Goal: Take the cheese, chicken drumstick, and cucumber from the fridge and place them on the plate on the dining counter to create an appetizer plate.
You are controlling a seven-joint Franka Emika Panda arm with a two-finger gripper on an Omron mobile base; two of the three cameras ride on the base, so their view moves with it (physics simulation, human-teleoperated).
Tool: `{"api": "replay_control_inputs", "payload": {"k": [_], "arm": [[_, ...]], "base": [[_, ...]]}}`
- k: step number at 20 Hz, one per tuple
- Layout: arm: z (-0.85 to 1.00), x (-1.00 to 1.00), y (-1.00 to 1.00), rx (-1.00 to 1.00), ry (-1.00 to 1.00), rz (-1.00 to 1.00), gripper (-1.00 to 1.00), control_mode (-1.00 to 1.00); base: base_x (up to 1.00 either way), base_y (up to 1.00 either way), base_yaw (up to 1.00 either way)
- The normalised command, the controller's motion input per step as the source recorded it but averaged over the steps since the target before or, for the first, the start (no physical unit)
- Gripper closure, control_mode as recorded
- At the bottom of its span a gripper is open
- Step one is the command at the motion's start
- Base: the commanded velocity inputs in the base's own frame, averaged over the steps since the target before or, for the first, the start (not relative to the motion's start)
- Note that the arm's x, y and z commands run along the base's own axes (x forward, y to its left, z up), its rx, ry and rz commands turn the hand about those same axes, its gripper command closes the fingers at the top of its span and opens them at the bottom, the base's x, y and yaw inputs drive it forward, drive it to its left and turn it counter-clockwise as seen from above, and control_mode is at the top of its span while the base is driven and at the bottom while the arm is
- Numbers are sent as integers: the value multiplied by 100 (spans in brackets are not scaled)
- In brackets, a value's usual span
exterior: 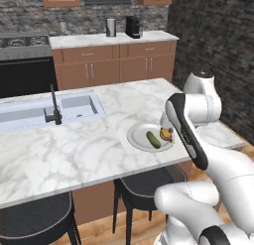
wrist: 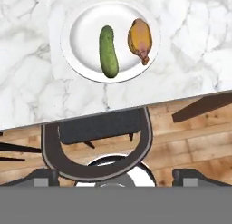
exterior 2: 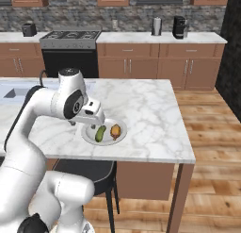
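- The plate (wrist: pixel 81 32) sits on the counter (exterior: pixel 74 150), close to its front edge and toward the end away from the sink (exterior: pixel 49 110).
- The cucumber (wrist: pixel 108 51) lies flat near the middle of the plate, its long axis running from the plate's far rim to its near rim in the hand view.
- The drumstick (wrist: pixel 140 39) lies just beside the cucumber on the same plate, apart from it by a thin strip of white; its pale bone end points toward the counter's front edge.
- In the left base view the plate (exterior: pixel 138 136) holds the cucumber (exterior: pixel 153 139) with the drumstick (exterior: pixel 166 134) next to it, partly behind the arm.
- In the right base view the cucumber (exterior 2: pixel 100 133) and drumstick (exterior 2: pixel 115 131) lie side by side on the plate (exterior 2: pixel 89 135), just below the robot's hand.
- The gripper (wrist: pixel 116 175) is above the counter's front edge, looking down on the plate and a dark stool (wrist: pixel 97 128) below the edge; its jaws are spread wide, with nothing between them.
- A black faucet (exterior: pixel 53 107) stands at the sink's near rim.
- A second stool (exterior: pixel 34 219) stands under the counter's front edge, further toward the sink end.
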Motion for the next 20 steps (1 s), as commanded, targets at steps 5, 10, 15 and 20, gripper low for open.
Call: {"api": "replay_control_inputs", "payload": {"k": [5,10,15,20], "arm": [[44,-95,-1,1,-24,13,-100,-100],[6,-61,4,0,-36,15,-100,-100],[0,3,9,0,-33,14,-100,-100],[0,0,0,0,-5,3,-100,100]], "base": [[0,0,0],[0,0,0],[0,0,0],[-8,3,8]]}}
